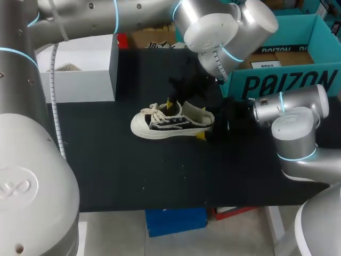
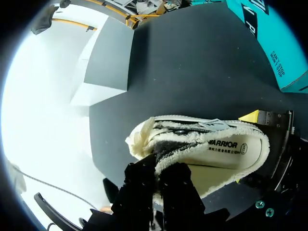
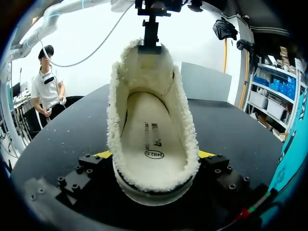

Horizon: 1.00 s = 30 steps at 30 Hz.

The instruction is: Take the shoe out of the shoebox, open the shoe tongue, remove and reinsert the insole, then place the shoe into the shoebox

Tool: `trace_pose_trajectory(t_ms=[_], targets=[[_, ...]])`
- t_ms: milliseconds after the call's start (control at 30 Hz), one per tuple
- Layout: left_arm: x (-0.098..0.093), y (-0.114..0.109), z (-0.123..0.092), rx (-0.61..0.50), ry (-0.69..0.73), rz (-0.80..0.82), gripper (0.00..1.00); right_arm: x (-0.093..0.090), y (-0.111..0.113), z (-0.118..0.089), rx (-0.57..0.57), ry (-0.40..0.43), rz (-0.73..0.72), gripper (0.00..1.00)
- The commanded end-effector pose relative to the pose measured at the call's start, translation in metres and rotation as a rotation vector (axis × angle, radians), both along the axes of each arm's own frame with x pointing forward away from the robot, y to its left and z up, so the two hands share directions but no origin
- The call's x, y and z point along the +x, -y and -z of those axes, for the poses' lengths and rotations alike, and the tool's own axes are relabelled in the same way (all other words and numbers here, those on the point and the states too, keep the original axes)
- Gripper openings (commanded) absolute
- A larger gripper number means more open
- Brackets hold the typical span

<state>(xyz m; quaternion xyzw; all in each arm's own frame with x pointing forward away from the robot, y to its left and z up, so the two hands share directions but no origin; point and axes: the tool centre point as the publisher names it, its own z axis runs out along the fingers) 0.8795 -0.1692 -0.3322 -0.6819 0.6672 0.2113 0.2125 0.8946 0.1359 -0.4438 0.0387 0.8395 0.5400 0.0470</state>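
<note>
Head view shows the shoe lying on its sole near the middle of the black table, its cream toe cap toward the left arm's side and its heel toward the right arm's side, with the white laces loose over the front. The shoe is out of the shoebox, a teal carton that stands open at the far right of the table, apart from the shoe. A white box sits at the far left, well apart from the shoe. The left arm comes in from the far left and reaches across, so the left gripper hangs straight over the shoe's opening. In the left wrist view its two black fingers stand close together, pinching the fleecy tongue; the right wrist view shows that tongue standing upright, pulled away from the opening, with the left gripper's tip on its upper edge. The right gripper sits at the heel. In the right wrist view the heel lies between its fingers, and a yellow fingertip shows on each side, pressed against the sole, so it is clamped on the shoe. The pale insole lies flat inside, bordered by the fleece lining.
</note>
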Motion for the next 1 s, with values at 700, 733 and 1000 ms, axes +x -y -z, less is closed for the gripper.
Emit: trace_pose_trajectory(t_ms=[700, 733, 1000], targets=[[0.006, -0.077, 0.001, -0.287, -0.005, -0.097, 0.00, 0.001, -0.002, 0.002, -0.002, -0.001, 0.001, 0.00], [0.005, -0.079, 0.003, -0.314, -0.013, -0.094, 0.00, 0.001, -0.002, 0.002, -0.002, -0.001, 0.001, 0.00], [0.001, -0.096, 0.016, -0.418, -0.027, -0.120, 0.00, 0.001, -0.002, 0.002, -0.002, -0.001, 0.001, 0.00]])
